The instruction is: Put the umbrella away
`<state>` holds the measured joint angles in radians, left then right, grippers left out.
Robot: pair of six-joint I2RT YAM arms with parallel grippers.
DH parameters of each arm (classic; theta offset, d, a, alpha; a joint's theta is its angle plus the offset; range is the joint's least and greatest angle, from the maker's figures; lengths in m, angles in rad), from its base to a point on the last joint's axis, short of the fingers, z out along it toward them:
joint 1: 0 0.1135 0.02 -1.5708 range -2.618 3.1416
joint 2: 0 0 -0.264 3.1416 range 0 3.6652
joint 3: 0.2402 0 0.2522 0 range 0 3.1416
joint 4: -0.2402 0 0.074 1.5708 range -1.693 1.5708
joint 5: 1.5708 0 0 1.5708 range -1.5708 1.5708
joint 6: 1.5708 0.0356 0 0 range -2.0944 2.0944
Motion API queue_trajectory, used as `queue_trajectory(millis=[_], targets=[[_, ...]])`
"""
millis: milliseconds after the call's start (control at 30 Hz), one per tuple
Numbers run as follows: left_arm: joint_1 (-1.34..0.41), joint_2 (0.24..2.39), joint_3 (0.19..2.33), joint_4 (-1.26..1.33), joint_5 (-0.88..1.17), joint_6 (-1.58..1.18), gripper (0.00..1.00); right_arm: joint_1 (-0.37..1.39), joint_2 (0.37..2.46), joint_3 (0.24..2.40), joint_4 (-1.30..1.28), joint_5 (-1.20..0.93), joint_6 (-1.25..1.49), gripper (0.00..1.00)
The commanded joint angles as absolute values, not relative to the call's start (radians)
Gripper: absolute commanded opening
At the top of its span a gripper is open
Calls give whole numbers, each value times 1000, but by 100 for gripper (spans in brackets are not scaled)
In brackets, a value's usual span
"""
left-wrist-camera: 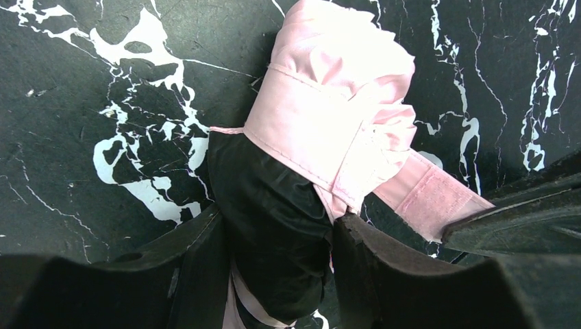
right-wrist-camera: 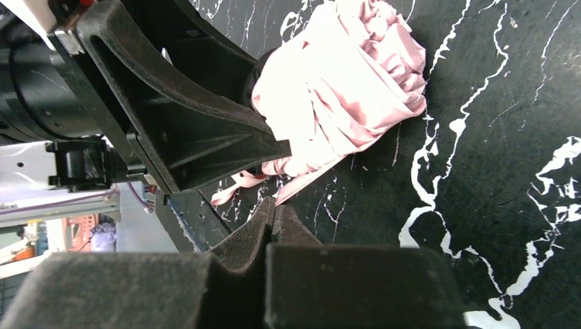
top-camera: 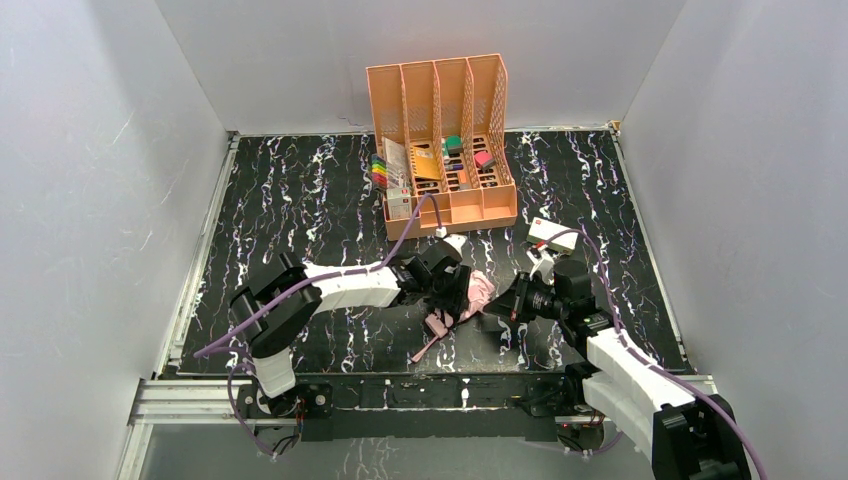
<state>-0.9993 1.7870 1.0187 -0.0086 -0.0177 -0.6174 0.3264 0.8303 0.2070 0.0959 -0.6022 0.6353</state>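
Observation:
The umbrella [top-camera: 478, 291] lies folded on the black marbled table just in front of the arms, pale pink with black fabric showing. In the left wrist view the umbrella [left-wrist-camera: 329, 103] has its pink strap [left-wrist-camera: 301, 133] wrapped round it. My left gripper [left-wrist-camera: 277, 253] is shut on its black part, one finger on each side. The strap's loose end [left-wrist-camera: 435, 199] runs to my right gripper [right-wrist-camera: 275, 209], which is shut with the strap's tip [right-wrist-camera: 301, 184] pinched at its fingertips. In the top view the left gripper [top-camera: 452, 287] and right gripper [top-camera: 492, 308] flank the umbrella.
An orange desk organiser [top-camera: 445, 140] with small coloured items stands at the back middle. A small white box [top-camera: 552, 235] lies behind the right arm. White walls close in the table on the left, back and right.

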Motion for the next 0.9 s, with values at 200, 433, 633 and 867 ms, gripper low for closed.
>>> queue_trajectory(millis=[200, 433, 633, 867], targets=[[-1016, 1927, 944, -292, -247, -572, 0, 334, 840, 294, 541, -781, 933, 0], [-1081, 1952, 961, -276, -263, -535, 0, 334, 999, 349, 680, -713, 985, 0], [-1125, 1980, 980, -267, -256, -515, 0, 334, 1100, 385, 759, -685, 1016, 0], [-1173, 2009, 1001, -256, -248, -486, 0, 333, 1198, 415, 756, -649, 1018, 0]])
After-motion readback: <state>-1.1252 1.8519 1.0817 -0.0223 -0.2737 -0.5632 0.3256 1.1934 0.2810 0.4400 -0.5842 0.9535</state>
